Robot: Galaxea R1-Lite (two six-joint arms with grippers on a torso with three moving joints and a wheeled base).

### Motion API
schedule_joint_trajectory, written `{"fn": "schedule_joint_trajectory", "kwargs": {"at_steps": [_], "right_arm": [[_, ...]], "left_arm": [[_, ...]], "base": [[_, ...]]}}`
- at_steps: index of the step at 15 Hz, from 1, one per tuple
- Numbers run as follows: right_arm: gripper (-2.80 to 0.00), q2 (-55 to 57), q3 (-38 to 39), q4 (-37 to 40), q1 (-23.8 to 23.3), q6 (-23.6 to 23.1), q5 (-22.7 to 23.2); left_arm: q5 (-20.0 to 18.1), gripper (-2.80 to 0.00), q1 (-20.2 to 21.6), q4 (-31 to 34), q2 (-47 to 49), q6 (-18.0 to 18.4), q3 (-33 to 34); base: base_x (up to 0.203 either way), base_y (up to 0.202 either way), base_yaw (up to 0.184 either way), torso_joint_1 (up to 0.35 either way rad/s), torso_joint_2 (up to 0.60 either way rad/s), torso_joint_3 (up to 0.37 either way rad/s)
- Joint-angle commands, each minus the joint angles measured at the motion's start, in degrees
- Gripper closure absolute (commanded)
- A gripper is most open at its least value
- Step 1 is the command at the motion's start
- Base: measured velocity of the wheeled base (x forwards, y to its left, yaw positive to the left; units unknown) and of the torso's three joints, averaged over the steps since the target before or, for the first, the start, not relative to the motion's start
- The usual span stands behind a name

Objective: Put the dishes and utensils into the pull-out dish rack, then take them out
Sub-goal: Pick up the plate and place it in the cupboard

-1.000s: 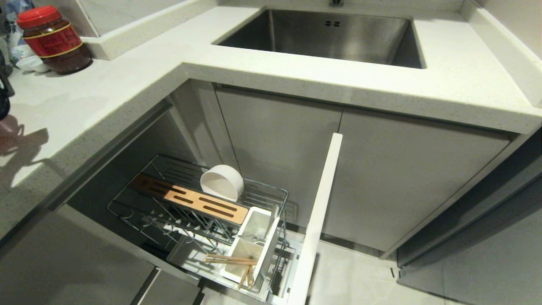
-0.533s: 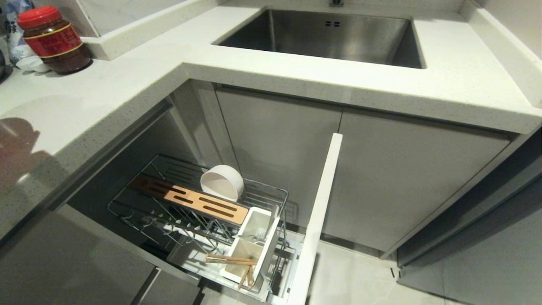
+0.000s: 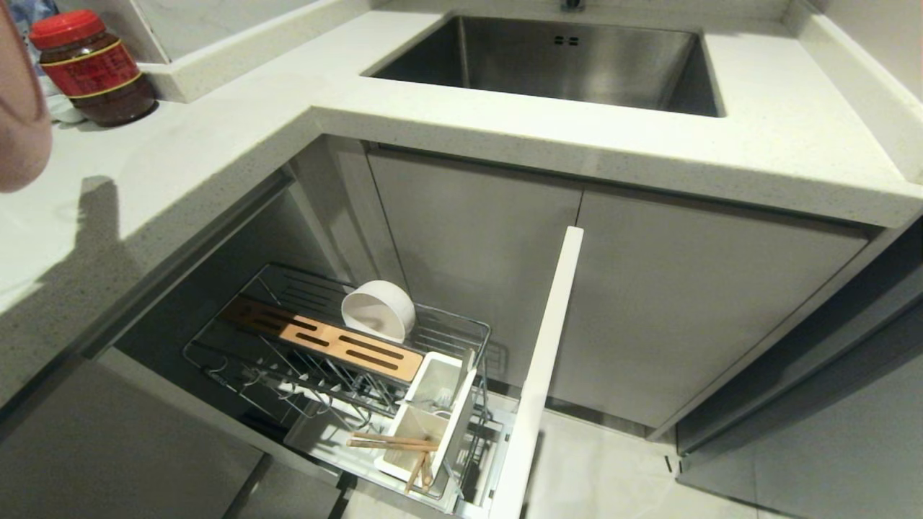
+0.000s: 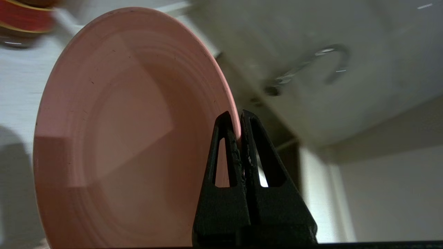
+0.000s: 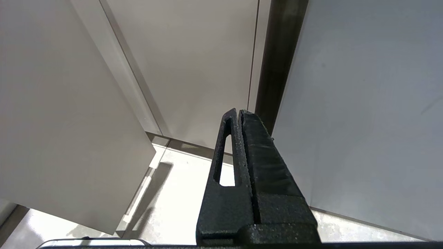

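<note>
The left gripper [image 4: 235,119] was clamped on the rim of the pale-pink plate [image 4: 128,138], its two black fingers pressed nearly together with the plate's edge pinched between them; the plate stood on edge, its concave face showing in the left wrist view. In the head view only a sliver of that plate [image 3: 18,108] showed at the far left edge, above the white table [image 3: 216,144] and just beside the red-lidded jar [image 3: 90,68], throwing a dark shadow on the table below it. The right gripper [image 5: 238,112] was out of the head view, with its fingers closed on nothing, facing grey cabinet doors and a pale floor. Below the table, at the near left, the pull-out dish rack [image 3: 346,360] stood drawn out, its white front panel [image 3: 548,360] edge-on to its right. The off-white bowl [image 3: 378,310] lay tipped on its side in the far part of the wire basket, touching the slotted wooden strip [image 3: 324,339]. Nearer, two white utensil cups [image 3: 433,411] sat side by side; the fork [image 3: 440,393] seemed to stand in the farther cup, though it was hard to make out. The wooden chopsticks [image 3: 393,441] lay across the rim of the nearer cup, pointing left. The steel sink [image 3: 562,61] lay in the table at the far side, right of centre.
</note>
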Motion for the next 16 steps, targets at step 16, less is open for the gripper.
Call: {"fn": "schedule_joint_trajectory", "kwargs": {"at_steps": [16], "right_arm": [[0.0,0.0,1.5,0.0,0.0,0.0,0.0]], "left_arm": [[29.3,0.0,-17.8,-18.5,2.9,-31.9,32.6]], "base": [[0.0,0.0,0.0,0.0,0.0,0.0]]}}
